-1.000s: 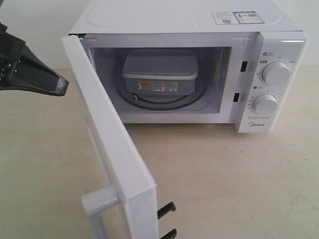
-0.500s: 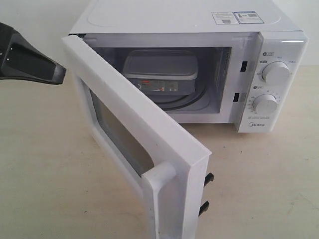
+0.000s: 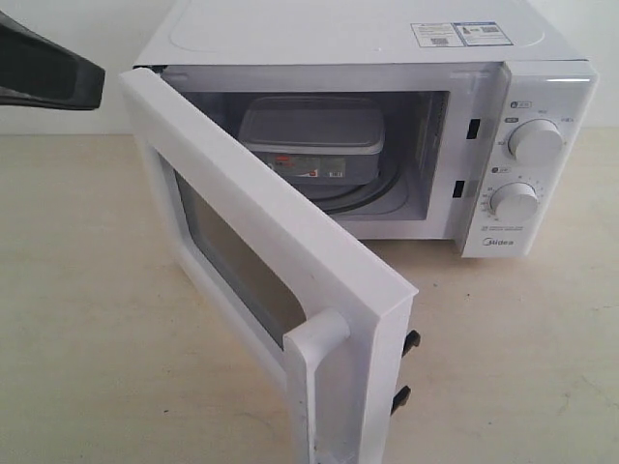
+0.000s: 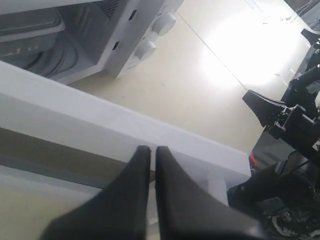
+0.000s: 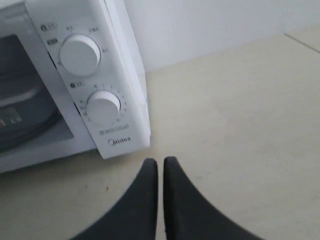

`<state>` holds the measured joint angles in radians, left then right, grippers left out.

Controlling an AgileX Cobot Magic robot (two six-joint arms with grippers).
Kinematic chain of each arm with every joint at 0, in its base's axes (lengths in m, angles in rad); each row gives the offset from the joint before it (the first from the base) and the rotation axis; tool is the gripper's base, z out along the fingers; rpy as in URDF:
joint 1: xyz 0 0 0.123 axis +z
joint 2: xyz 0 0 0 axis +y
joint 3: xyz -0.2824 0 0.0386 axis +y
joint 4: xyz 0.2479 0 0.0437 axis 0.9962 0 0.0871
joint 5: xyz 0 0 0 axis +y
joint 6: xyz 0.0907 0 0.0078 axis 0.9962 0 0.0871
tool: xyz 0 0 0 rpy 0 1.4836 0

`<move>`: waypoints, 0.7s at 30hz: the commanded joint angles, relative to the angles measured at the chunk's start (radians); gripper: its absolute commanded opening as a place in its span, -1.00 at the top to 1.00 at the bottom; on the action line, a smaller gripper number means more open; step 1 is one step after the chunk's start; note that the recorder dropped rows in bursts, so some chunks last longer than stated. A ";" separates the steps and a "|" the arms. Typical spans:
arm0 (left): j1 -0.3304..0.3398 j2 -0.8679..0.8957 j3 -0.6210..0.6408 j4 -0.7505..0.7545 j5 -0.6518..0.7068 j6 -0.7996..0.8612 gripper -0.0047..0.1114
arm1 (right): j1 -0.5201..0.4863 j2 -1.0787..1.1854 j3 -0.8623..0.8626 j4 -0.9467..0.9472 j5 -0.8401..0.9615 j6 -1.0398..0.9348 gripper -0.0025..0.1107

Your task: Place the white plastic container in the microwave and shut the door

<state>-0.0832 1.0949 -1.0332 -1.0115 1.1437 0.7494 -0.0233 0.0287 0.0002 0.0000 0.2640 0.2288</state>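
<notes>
White plastic container [image 3: 311,140] sits inside the microwave [image 3: 348,39], lid on, resting on the glass turntable [image 3: 389,189] towards the far side of the cavity, its small red-printed label facing the opening. The door [image 3: 261,217] stands roughly half open, hinged on the left, its free edge swung out to the near side so that the bar handle [image 3: 319,338] and two black latch hooks [image 3: 406,367] show at the near end; the dark window is seen at a slant along its outer face. On the right-hand panel, two round white knobs [image 3: 535,141] sit one above the other over the Midea name, and a printed sticker [image 3: 459,34] lies on the top of the casing. The left gripper [image 3: 97,82] hangs at the far left, a narrow gap showing between it and the door's hinge edge; its wrist camera shows the black fingers [image 4: 137,170] pressed almost together with nothing between them, above the door's outer face. The right gripper [image 5: 160,161] is out of the exterior camera's sight; its own camera shows its fingers closed and empty over the pale wooden table [image 3: 97,290], near the microwave's right front corner.
</notes>
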 commanded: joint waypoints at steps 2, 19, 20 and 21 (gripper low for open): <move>-0.007 -0.054 -0.007 -0.024 0.005 -0.004 0.84 | -0.007 -0.007 0.000 -0.009 -0.306 -0.001 0.96; -0.007 -0.081 -0.007 -0.024 0.011 -0.017 0.84 | -0.007 -0.007 0.000 0.070 -1.059 0.250 0.96; -0.007 -0.081 -0.007 -0.024 0.011 -0.017 0.84 | -0.007 -0.007 -0.025 0.076 -1.030 0.267 0.96; -0.007 -0.081 -0.007 -0.024 0.011 -0.017 0.84 | -0.007 -0.007 -0.066 0.074 -0.979 0.281 0.96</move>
<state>-0.0832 1.0183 -1.0332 -1.0194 1.1483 0.7379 -0.0277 0.0250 -0.0110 0.0525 -0.7203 0.4684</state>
